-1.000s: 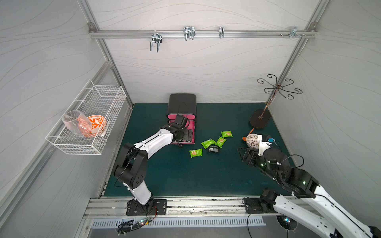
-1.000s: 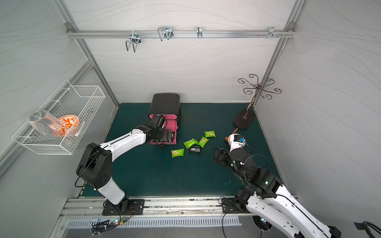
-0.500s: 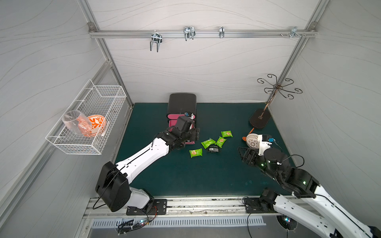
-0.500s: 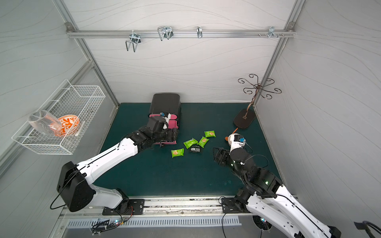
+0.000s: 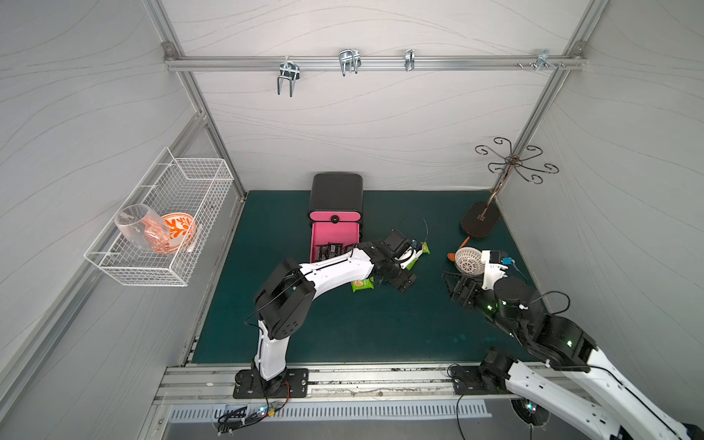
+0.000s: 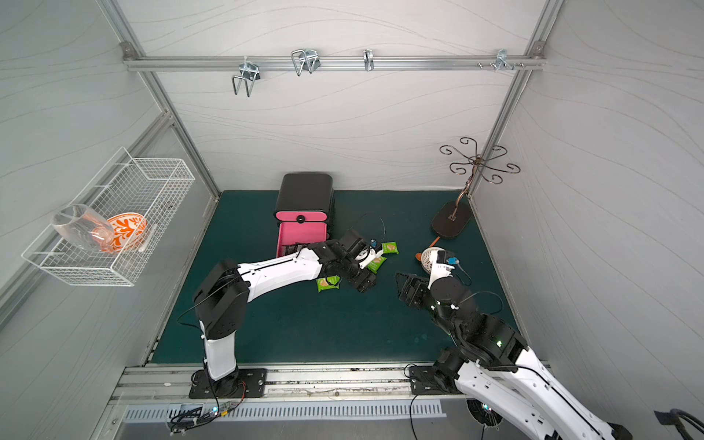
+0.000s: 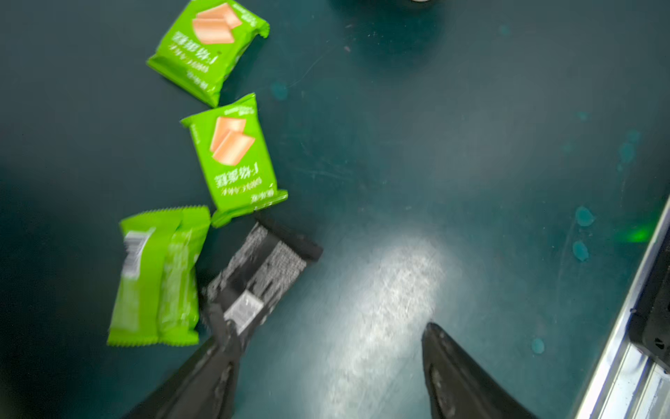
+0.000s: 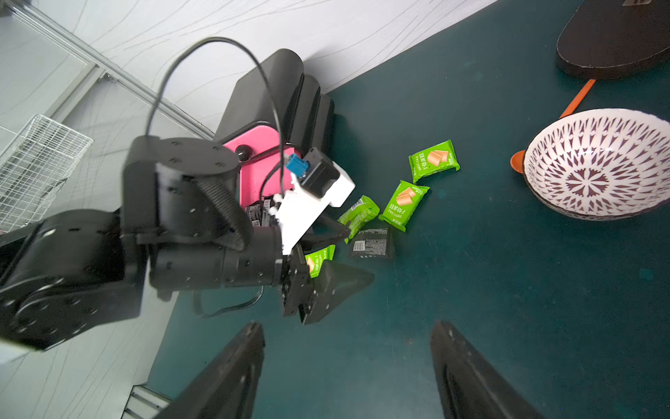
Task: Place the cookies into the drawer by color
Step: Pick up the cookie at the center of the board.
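Note:
The drawer (image 5: 335, 194) is a black cabinet with pink fronts. Its second tray (image 5: 317, 238) is pulled out, and black cookies (image 5: 331, 249) lie in it. Several green cookies (image 7: 235, 159) (image 8: 404, 205) (image 6: 328, 283) and one black cookie (image 7: 261, 268) (image 8: 371, 243) lie on the green mat to its right. My left gripper (image 7: 326, 333) (image 5: 402, 282) is open low over the mat, one fingertip (image 7: 221, 337) right at the black cookie's end, nothing between the jaws. My right gripper (image 8: 346, 326) (image 5: 455, 285) hangs open and empty further right.
A white patterned bowl with an orange spoon under it sits by my right arm. A hook stand's dark base (image 5: 480, 220) is at the back right. A wire basket (image 5: 167, 228) holding a glass and an orange dish hangs on the left wall.
My left arm has swung away from the open drawer to the right and now hangs over the loose cookies, its jaws slightly narrower. The right arm has not moved.

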You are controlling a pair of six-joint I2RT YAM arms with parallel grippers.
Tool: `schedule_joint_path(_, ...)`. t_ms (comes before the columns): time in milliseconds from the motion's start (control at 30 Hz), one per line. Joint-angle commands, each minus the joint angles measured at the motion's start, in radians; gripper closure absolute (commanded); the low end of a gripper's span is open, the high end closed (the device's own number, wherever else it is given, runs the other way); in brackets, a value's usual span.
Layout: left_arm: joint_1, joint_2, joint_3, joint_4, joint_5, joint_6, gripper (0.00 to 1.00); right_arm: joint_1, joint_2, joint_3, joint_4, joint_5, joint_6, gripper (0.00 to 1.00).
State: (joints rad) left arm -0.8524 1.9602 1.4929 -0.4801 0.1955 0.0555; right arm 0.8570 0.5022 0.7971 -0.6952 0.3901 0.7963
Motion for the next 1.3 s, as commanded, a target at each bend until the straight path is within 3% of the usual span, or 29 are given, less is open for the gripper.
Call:
schedule_joint_path(0,0.05,0.083,0.124,-0.064,0.145,0.076,0.2,-0.003,-0.014,0.004,-0.029,0.03,-0.004,0.23)
schedule_joint_path(200,0.069,0.189,0.206,-0.124,0.179,0.089,0.2,-0.003,-0.013,0.008,-0.039,0.039,-0.009,0.23)
schedule_joint_path(467,0.098,0.189,0.095,-0.056,0.132,0.077,0.16,-0.004,0.002,0.008,-0.024,0.026,-0.004,0.23)
schedule_joint_path(667,0.092,0.14,-0.013,-0.007,0.182,0.06,0.18,-0.004,0.012,0.005,-0.015,0.018,0.003,0.23)
schedule_joint_path(867,0.073,0.136,-0.06,0.017,0.041,-0.005,0.23,-0.003,0.014,-0.007,-0.003,0.003,0.011,0.23)
schedule_joint_path(1033,0.013,0.169,-0.05,-0.039,-0.196,0.042,0.31,-0.004,0.015,0.003,-0.015,0.004,0.008,0.23)
schedule_joint_path(1133,0.001,0.177,-0.057,-0.052,-0.25,0.05,0.37,-0.004,0.001,-0.002,-0.027,0.013,0.012,0.23)
schedule_joint_path(1267,-0.003,0.152,-0.081,-0.027,-0.293,0.021,0.65,-0.004,-0.015,-0.018,-0.02,0.013,0.023,0.23)
